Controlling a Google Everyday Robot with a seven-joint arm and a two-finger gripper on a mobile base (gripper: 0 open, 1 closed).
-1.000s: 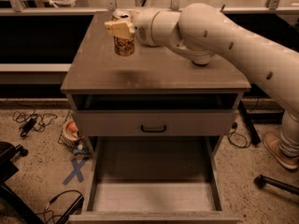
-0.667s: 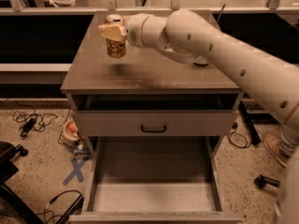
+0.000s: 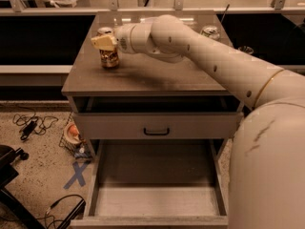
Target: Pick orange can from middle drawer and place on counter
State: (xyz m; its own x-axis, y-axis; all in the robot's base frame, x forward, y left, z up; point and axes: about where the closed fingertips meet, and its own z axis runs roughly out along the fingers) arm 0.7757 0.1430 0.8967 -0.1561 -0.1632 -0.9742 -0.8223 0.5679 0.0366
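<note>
The orange can stands upright on the left part of the counter; its base looks to be on or just above the surface. My gripper sits over the can's top, shut on it, with the arm reaching in from the right. The middle drawer is pulled out below, its flat floor bare.
Another can is at the counter's back right. A drawer front with a black handle is above the open drawer. Cables and a blue tape cross lie on the floor at left.
My gripper has carried the orange can left and down, from above the counter's middle to its left part, where the can now stands low by the surface.
</note>
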